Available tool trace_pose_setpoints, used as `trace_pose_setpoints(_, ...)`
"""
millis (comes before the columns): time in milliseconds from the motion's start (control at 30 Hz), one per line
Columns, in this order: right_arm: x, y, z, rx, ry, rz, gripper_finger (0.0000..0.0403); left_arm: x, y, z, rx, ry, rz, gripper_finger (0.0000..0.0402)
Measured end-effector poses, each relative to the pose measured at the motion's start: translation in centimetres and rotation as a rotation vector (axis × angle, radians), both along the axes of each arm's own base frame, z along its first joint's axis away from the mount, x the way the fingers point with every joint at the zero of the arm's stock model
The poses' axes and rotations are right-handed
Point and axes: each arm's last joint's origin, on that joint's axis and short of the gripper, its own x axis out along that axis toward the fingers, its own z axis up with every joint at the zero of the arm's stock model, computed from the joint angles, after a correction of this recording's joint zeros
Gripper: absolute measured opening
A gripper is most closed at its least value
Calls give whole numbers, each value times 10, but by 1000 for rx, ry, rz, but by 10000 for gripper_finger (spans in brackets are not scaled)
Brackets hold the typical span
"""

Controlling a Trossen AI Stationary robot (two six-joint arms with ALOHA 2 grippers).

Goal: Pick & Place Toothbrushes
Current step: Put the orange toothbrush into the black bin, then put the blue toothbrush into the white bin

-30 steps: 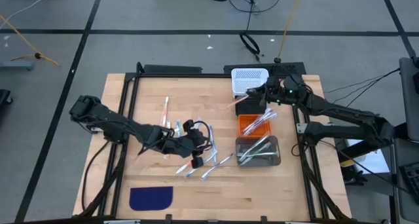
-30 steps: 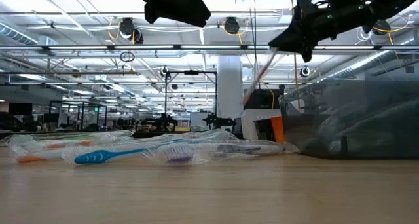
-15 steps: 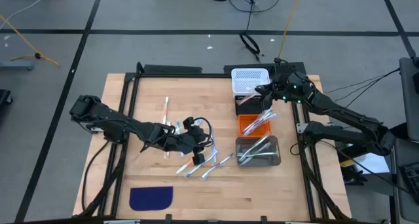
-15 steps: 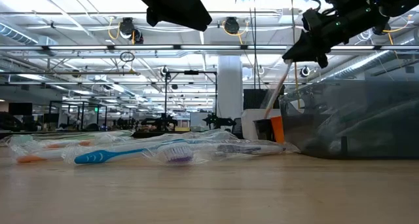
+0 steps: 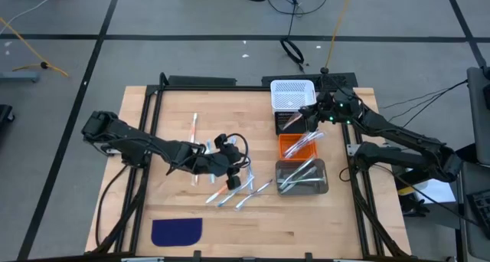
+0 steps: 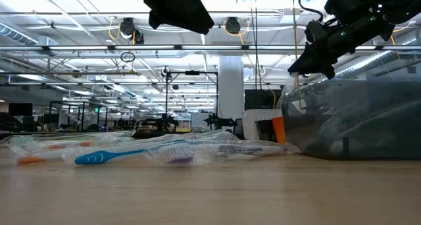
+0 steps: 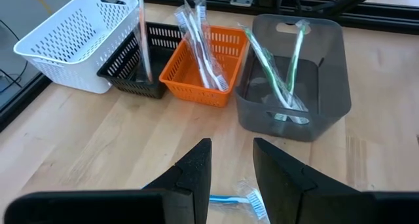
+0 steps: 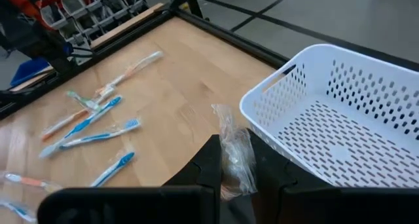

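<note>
Several wrapped toothbrushes (image 5: 239, 191) lie flat on the wood in the middle of the table, and they also show in the low view (image 6: 125, 154). My left gripper (image 5: 239, 170) hovers open above them, its fingers (image 7: 196, 175) over a blue one (image 7: 237, 200). My right gripper (image 5: 311, 113) is at the far right, over the black basket (image 5: 288, 125), shut on one wrapped toothbrush (image 8: 232, 145). More toothbrushes lean in the orange basket (image 7: 204, 57) and lie in the grey bin (image 7: 288, 73). My right gripper pinches the wrapped toothbrush between its two fingers (image 8: 208, 164) near the upper end, and the crinkled wrapper end (image 8: 224, 116) sticks out past them. It comes slanting down from the table's right. The toothbrush (image 7: 141, 40) stands nearly upright, its lower end in the black basket.
A white basket (image 5: 293, 93), black basket, orange basket (image 5: 300, 145) and grey bin (image 5: 303, 178) stand in a row along the right side. A dark blue cloth patch (image 5: 176, 231) lies near the front left. One toothbrush (image 5: 194, 126) lies apart toward the far left. Black rails frame the table.
My right gripper has carried its toothbrush toward the table's right and down. The toothbrush has swung from a long slant over the table to nearly upright, and its lower end has gone into the black basket.
</note>
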Motion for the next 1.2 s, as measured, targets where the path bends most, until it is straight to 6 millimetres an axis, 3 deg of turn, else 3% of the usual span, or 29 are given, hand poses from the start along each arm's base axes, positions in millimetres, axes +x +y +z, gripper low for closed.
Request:
trace_pose_setpoints(400, 15, -8, -10, 40, 3, 25, 37, 0, 1, 0, -1, -1, 3, 115)
trace_pose_setpoints(700, 20, -12, -17, 54, 30, 24, 148, 0, 1, 0, -1, 0, 2, 115)
trace_pose_setpoints(867, 17, -14, -15, -31, 62, -52, 199, 0, 1, 0, -1, 0, 2, 115)
trace_pose_setpoints(1200, 16, -15, -13, -50, 62, -95, 220, 0, 1, 0, -6, -1, 6, 115)
